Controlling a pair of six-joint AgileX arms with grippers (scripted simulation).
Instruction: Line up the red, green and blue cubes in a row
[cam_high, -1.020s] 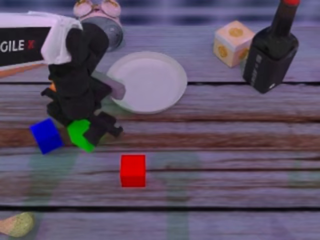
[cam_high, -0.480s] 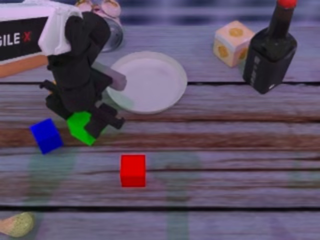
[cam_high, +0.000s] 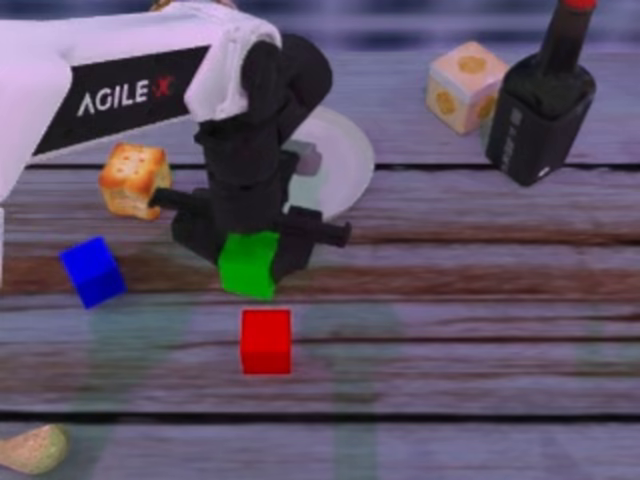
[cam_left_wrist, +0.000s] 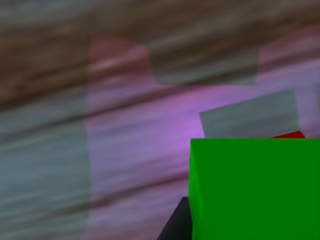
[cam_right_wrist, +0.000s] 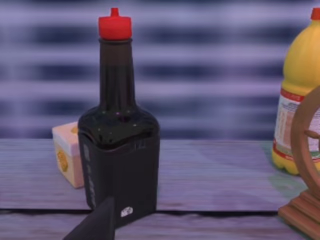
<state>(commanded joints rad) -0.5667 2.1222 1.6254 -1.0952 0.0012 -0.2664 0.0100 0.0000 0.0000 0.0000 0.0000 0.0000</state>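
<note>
Blue cube (cam_high: 92, 271): left lying on the table, well apart at the left.
Left gripper (cam_high: 250, 262): jaws closed on the green cube (cam_high: 248, 264), held low over the table, just beyond the red cube (cam_high: 266, 341).
Right arm: not seen from above.

Table (cam_high: 480, 300): grained wood planks, matt. Green cube (cam_high: 248, 262) in the left gripper (cam_high: 262, 238): smooth, flat, untextured. Bottle (cam_right_wrist: 120, 145) ahead of right wrist: dark, glossy. Plate (cam_high: 345, 160): smooth.

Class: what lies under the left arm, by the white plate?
The left gripper holds the green cube. The arm covers part of the white plate; anything beneath there is hidden.
</note>
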